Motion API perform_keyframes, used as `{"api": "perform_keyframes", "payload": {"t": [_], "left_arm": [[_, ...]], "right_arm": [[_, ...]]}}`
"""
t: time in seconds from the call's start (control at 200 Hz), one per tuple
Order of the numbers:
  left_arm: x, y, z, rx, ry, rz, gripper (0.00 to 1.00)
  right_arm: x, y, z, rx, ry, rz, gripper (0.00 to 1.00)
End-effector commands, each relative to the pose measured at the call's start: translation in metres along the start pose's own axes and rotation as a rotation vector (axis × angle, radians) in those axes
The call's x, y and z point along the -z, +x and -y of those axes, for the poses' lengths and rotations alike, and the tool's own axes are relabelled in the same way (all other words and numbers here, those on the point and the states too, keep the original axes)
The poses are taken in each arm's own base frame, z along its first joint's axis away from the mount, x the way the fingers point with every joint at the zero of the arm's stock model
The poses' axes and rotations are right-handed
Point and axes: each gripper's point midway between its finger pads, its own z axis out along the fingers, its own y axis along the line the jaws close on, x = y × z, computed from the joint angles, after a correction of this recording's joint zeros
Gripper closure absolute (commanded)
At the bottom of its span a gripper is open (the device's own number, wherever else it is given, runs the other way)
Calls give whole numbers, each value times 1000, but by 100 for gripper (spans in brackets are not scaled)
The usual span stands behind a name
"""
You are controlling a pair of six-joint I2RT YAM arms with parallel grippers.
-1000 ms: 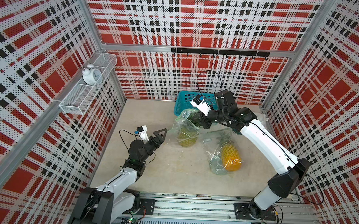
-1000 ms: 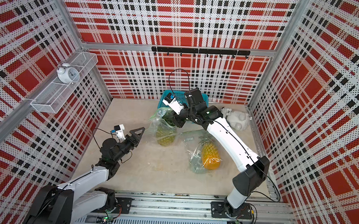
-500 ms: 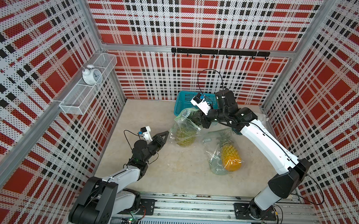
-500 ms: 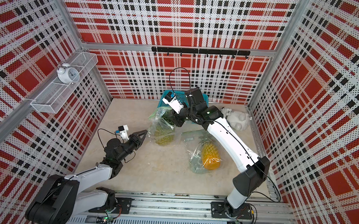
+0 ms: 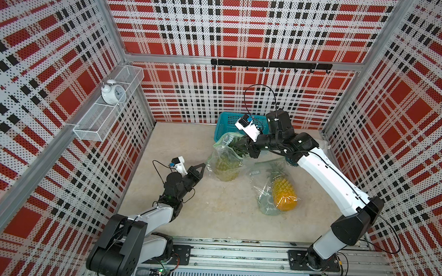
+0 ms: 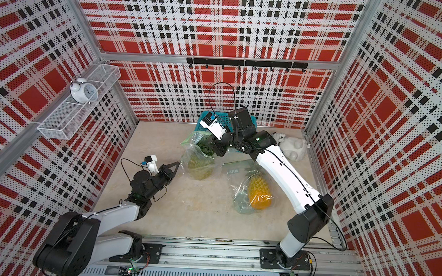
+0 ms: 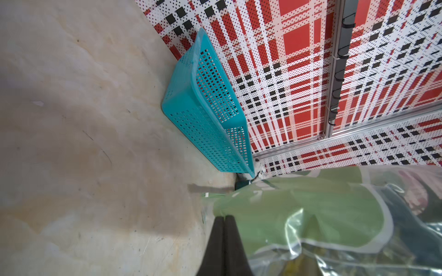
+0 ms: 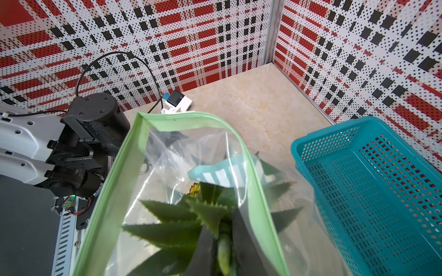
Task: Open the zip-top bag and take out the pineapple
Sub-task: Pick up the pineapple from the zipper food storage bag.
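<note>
A clear zip-top bag [image 5: 215, 154] [image 6: 188, 155] with a green rim [image 8: 134, 167] hangs from my right gripper in both top views. Inside it is a greenish pineapple [image 5: 226, 166] [image 6: 200, 168]. The bag's mouth gapes open. My right gripper [image 5: 241, 146] [image 6: 210, 148] [image 8: 223, 251] reaches into that mouth from above and is shut on a pale leaf of the pineapple's crown [image 8: 181, 229]. My left gripper [image 5: 203, 166] [image 6: 178, 164] [image 7: 224, 217] comes in low from the left. It is shut, pinching the bag's green-banded film [image 7: 311, 215].
A second clear bag holding a yellow pineapple [image 5: 282, 193] [image 6: 257, 193] lies on the floor under my right arm. A teal basket [image 5: 222, 123] [image 7: 191, 100] [image 8: 358, 179] stands against the back wall. A white plush toy [image 6: 292, 147] sits at the back right corner.
My left gripper was open and at the bag's side. It has shut on the bag's film. The right gripper has kept its hold.
</note>
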Motion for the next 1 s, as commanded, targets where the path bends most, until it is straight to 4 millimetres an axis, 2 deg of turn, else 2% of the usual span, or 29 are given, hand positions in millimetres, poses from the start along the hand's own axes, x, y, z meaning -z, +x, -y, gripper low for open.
{"api": "perform_keyframes", "payload": {"t": [0.0,0.276,0.316,0.491,0.601,0.767,0.867,0.997], "left_arm": [[1,-4,-14,-90,-89,23,100],[8,-17,-49,-247,-321,55,100],[6,-9,-46,-281,-332,32,100],[2,-5,-52,-364,-399,15,100],[1,0,-58,-421,-460,1,100],[-1,7,-57,-510,-513,-9,100],[0,8,-58,-538,-541,-5,100],[1,6,-62,-581,-598,1,100]], "right_arm": [[47,-61,-15,94,9,202,100],[61,-72,-22,100,-42,266,100],[64,-74,-24,99,-54,281,100],[78,-85,-24,115,-34,337,100],[88,-94,-18,114,19,384,100],[103,-102,-5,105,127,453,100],[114,-109,-1,100,149,487,100],[128,-119,-6,111,138,524,100]]}}
